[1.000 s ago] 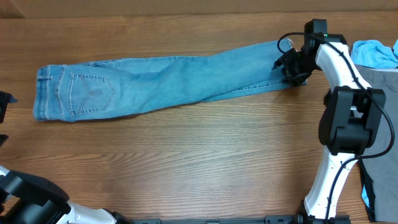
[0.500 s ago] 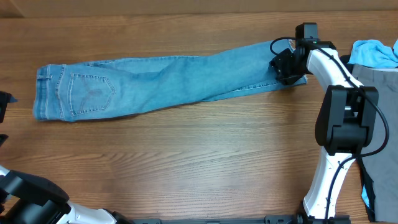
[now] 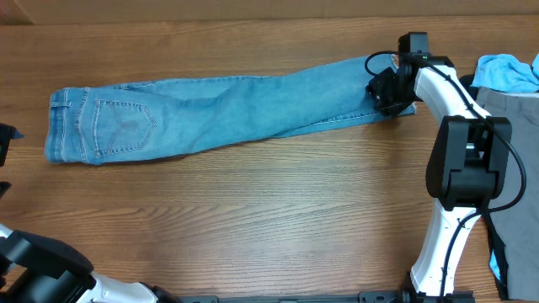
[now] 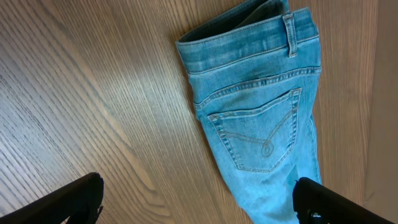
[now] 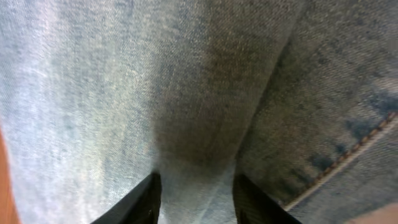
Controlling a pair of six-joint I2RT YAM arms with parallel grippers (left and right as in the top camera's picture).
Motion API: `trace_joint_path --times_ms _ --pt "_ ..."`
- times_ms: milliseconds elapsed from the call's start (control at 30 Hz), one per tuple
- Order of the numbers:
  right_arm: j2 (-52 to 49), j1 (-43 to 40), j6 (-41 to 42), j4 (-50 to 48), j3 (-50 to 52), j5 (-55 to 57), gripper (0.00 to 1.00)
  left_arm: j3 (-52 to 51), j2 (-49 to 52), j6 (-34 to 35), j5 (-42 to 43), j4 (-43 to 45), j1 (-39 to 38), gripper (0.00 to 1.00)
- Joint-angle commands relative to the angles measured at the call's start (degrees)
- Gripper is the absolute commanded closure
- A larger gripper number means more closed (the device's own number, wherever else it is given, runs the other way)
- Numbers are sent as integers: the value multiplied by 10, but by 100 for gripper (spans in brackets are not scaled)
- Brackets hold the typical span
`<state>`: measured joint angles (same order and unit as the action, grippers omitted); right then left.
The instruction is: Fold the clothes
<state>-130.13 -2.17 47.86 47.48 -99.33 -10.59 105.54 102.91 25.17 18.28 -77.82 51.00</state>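
Right claw (image 5: 195,186) narrowing onto jeans (image 3: 219,109) cuff, grip unclear; left claw (image 4: 199,194) wide apart.

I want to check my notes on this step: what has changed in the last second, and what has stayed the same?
The right gripper moved a little to the left over the hem end of the jeans. Denim lies between its jaws, but a firm grip is not clear. The jeans stayed flat and stretched out, and the left gripper stayed open near the waistband.
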Motion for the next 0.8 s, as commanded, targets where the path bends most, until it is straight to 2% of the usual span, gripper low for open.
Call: trace_joint_path --times_ms 0,133,433,500,767 --pt "-2 0 2 21 7 67 61 7 -10 4 6 1 -2 0" --pt "-2 0 2 19 7 67 69 7 -10 4 6 1 -2 0" --pt "-2 0 2 -1 7 67 67 7 -10 4 6 1 -2 0" --pt "-2 0 2 -8 7 67 63 7 -10 4 6 1 -2 0" --pt "-8 0 2 -19 7 67 68 7 -10 4 6 1 -2 0"
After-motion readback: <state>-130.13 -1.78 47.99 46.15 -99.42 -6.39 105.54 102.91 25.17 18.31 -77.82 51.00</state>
